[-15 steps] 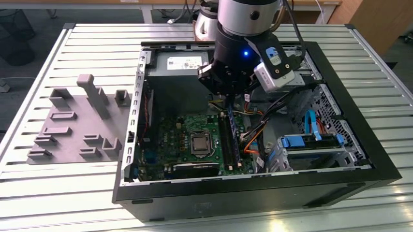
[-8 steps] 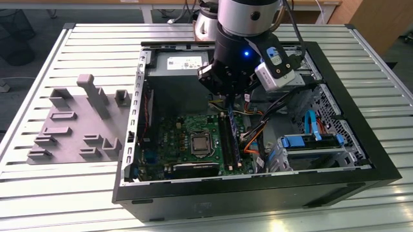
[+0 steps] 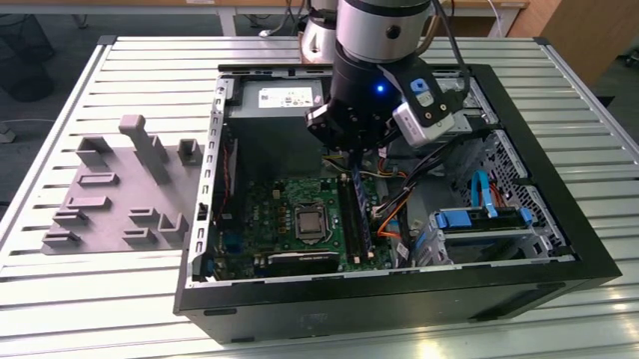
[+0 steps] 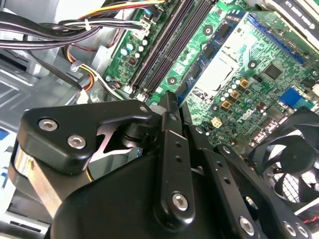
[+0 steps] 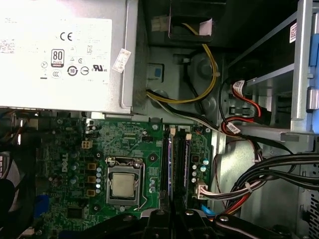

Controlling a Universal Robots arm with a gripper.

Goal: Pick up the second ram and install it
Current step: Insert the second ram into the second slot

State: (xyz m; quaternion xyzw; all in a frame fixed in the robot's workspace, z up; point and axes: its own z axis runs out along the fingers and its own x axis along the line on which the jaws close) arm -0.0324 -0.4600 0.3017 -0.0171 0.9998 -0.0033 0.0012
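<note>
My gripper (image 3: 355,158) hangs inside the open computer case (image 3: 559,254), over the motherboard (image 3: 284,224). Its black fingers (image 4: 169,129) are shut on the second ram (image 4: 212,47), a thin board with small black chips. In both wrist views the stick (image 5: 168,164) reaches out from the fingertips, and its other half is hidden behind the gripper (image 5: 173,216). It floats above the board, parallel to the long black memory slots (image 4: 167,42) and over them. In the exterior view the stick (image 3: 361,218) shows as a thin bluish strip below the gripper.
The power supply (image 5: 60,50) sits at one end of the case. Cable bundles (image 5: 259,174) run beside the slots, with a drive cage (image 3: 479,224) beyond them. A black fan (image 4: 294,144) is near the socket. A grey fixture (image 3: 120,194) lies on the slatted table at the exterior view's left.
</note>
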